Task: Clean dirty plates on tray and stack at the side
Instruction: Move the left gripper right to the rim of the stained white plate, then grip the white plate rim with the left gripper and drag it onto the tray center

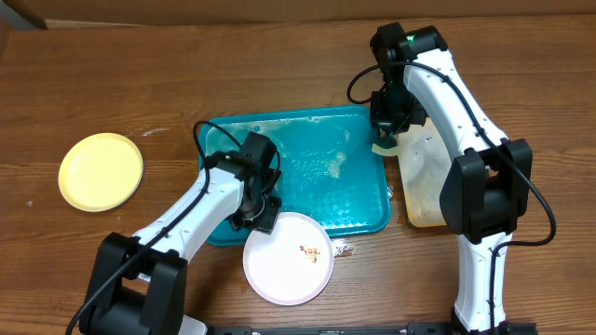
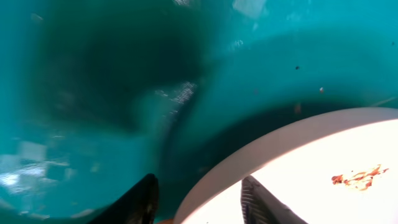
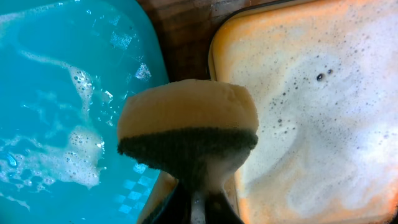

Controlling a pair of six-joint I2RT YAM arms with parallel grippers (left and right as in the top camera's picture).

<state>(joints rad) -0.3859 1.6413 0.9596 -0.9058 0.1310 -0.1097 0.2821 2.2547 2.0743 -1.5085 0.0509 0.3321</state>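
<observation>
Obscured: in the overhead view the left arm's wrist covers the left fingers (image 2: 142,200), and the right arm hides part of the tan tray (image 1: 416,200). The left wrist view cuts off most of the white plate (image 1: 289,258) at its lower edge.

Position: the white plate lies at the front of the teal tray (image 1: 307,177), its far rim over the tray's front edge and the rest over the bench (image 1: 140,74). It carries a small brown smear (image 1: 310,252). The yellow plate (image 1: 101,171) lies flat on the bench, well apart to the left of the tray.

Left fingers: partly spread, straddling the white plate's rim, one finger over the plate's face and the other just outside the rim above the tray's base. Whether they press on the rim cannot be told.

Right fingers (image 3: 180,208): clenched on a sponge (image 3: 186,124), yellow with a dark scouring layer, held above the gap at the tan tray's left rim, beside the teal tray's corner. Foam (image 3: 311,112) covers the tan tray's base; foam patches also lie on the teal tray.
</observation>
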